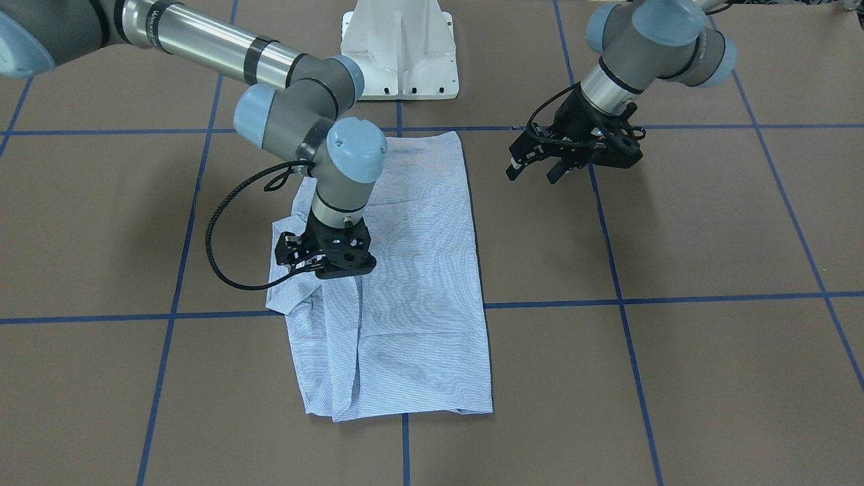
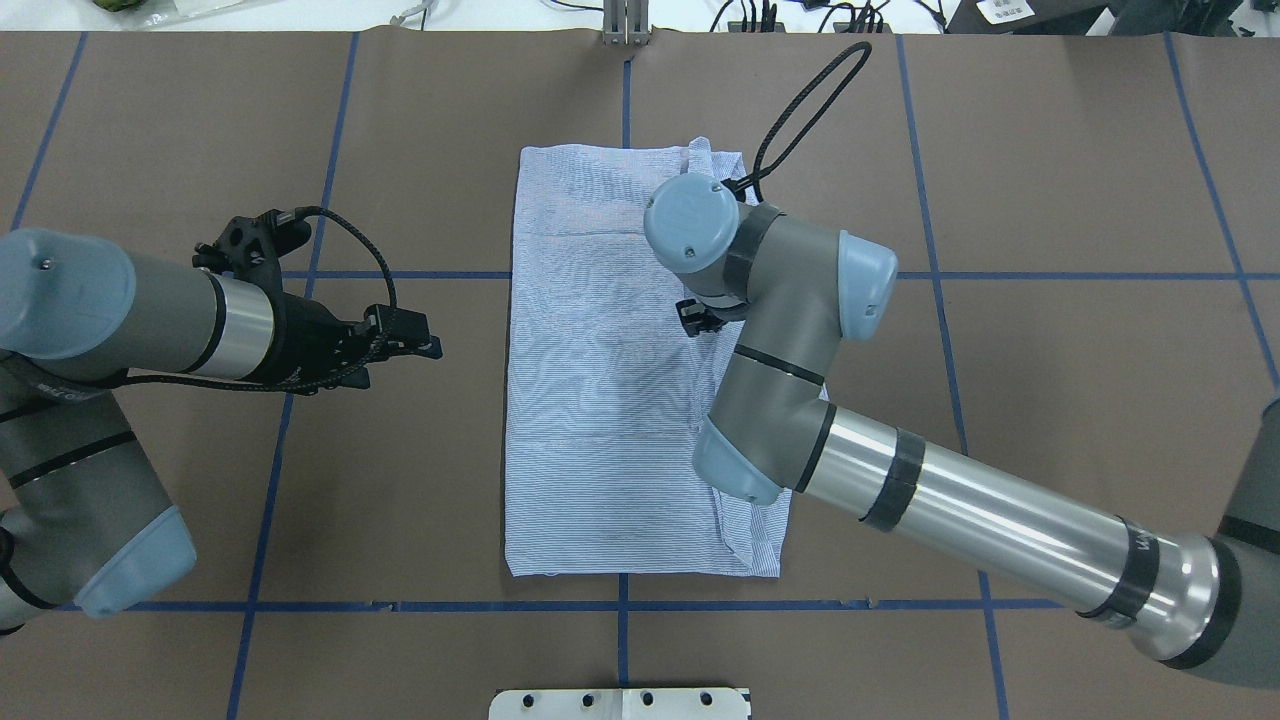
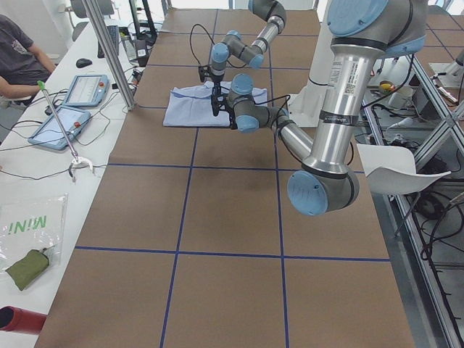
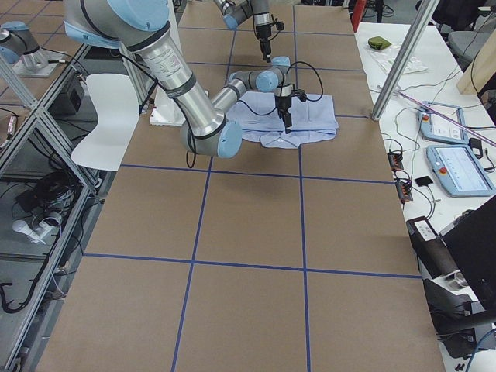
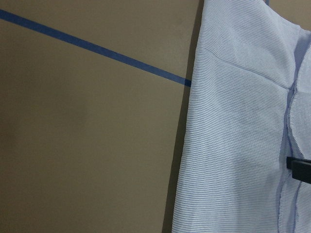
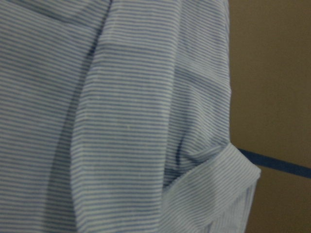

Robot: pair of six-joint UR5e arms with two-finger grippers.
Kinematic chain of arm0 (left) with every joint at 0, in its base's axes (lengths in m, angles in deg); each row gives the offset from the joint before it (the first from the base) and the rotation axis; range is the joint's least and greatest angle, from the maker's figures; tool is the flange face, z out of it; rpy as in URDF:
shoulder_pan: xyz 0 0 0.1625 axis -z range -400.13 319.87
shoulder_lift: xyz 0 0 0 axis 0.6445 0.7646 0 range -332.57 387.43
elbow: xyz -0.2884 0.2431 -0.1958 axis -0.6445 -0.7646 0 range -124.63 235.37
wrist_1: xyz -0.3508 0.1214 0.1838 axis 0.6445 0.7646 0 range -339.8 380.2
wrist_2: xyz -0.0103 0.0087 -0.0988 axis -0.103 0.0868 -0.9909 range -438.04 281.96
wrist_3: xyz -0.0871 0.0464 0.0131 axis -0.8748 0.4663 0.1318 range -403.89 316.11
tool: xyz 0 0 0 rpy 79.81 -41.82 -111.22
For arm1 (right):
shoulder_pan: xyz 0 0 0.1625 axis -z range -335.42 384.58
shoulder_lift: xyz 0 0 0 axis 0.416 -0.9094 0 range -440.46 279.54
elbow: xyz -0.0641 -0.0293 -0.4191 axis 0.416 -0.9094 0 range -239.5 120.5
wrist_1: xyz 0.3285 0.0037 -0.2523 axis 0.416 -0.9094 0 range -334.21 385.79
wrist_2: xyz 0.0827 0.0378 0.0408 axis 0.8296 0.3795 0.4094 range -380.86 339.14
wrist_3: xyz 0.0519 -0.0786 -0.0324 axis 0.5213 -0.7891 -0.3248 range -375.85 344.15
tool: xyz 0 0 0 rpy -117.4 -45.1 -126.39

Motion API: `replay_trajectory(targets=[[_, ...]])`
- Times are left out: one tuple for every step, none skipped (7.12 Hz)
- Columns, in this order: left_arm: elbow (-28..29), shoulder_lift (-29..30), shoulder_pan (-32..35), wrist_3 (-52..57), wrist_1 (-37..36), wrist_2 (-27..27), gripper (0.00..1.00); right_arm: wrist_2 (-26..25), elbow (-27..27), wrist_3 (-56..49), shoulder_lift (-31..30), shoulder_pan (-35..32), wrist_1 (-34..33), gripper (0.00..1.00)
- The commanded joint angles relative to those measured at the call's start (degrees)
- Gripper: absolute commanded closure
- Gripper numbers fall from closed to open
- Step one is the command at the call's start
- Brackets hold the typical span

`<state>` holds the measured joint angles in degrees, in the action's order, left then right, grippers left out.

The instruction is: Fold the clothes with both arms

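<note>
— Report from the left of the overhead view.

— Found the left gripper (image 2: 428,345) hovering over bare table (image 2: 400,480), well apart from the shirt (image 2: 600,420) and pointing towards it. Recorded as released, with fingers spread and nothing between.

— Proceed to centre.

— Located the shirt lying flat on the table, folded into a long narrow rectangle across a blue tape line (image 2: 1000,275). Noted a narrower layer folded in along its right-hand edge. Noted also, in the right wrist view, a turned-up flap beside the tape.

— And the right?

— Found the right gripper (image 2: 695,318) pointed straight down at that folded edge, about mid-length. Cannot tell whether clenched or released, with fingertips hidden under the wrist. Cannot confirm contact with the cloth either.
</note>
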<state>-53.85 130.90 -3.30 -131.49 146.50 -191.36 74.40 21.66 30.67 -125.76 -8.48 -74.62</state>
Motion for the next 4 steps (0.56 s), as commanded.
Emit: replay_trajectory(targets=[[0.2,1.5,-2.0,-1.9,-0.1,0.1,0.00,0.2,7.6,-5.5,-7.1,-2.8,-2.6,0.00],[0.2,2.1,-2.1,-2.3,-0.2,0.1,0.00,0.2,11.0,-6.9,-11.3,-3.6,-2.5,0.00],[0.2,3.0,-2.2,-2.7,-0.4,0.2,0.00,0.1,13.6,-8.4,-14.3,-4.2,-2.5,0.00],[0.2,3.1,-2.2,-2.7,-0.4,0.2,0.00,0.5,14.8,-9.0,-15.0,-4.6,-2.6,0.00]])
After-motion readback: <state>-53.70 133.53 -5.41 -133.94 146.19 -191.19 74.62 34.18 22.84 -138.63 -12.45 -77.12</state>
